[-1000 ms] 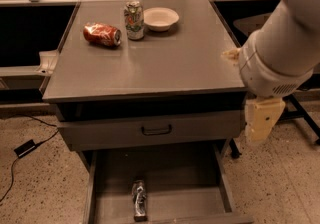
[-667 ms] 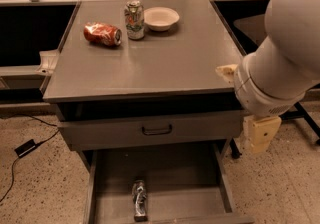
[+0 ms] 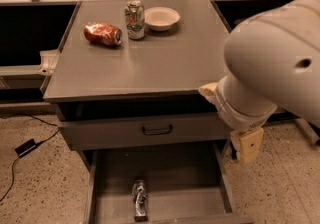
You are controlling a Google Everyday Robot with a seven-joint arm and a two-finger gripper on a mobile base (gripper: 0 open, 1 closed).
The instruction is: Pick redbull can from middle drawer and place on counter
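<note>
The gripper (image 3: 248, 144) hangs at the right side of the cabinet, below the bulky pale arm (image 3: 280, 63), just off the front right corner of the counter (image 3: 150, 68) and above the speckled floor. Only a tan block of it shows under the wrist, so I cannot tell whether it is apart or together; it holds nothing that can be seen.

The redbull can (image 3: 140, 199) lies well apart from the gripper, down and to its left, on its side on the flat grey floor of the middle drawer (image 3: 185, 188), which stands pulled out. The can points front to back and sits left of the drawer's middle, clear of both side walls.

Above the can, up and to the left of the gripper, is a shut drawer front (image 3: 115, 133) with a dark loop handle (image 3: 157, 129).

Farther up and left, on the counter, a red-orange can (image 3: 102, 34) lies on its side, a green-and-white can (image 3: 135, 19) stands upright just beside it, and a white bowl (image 3: 161, 18) sits next to that.
</note>
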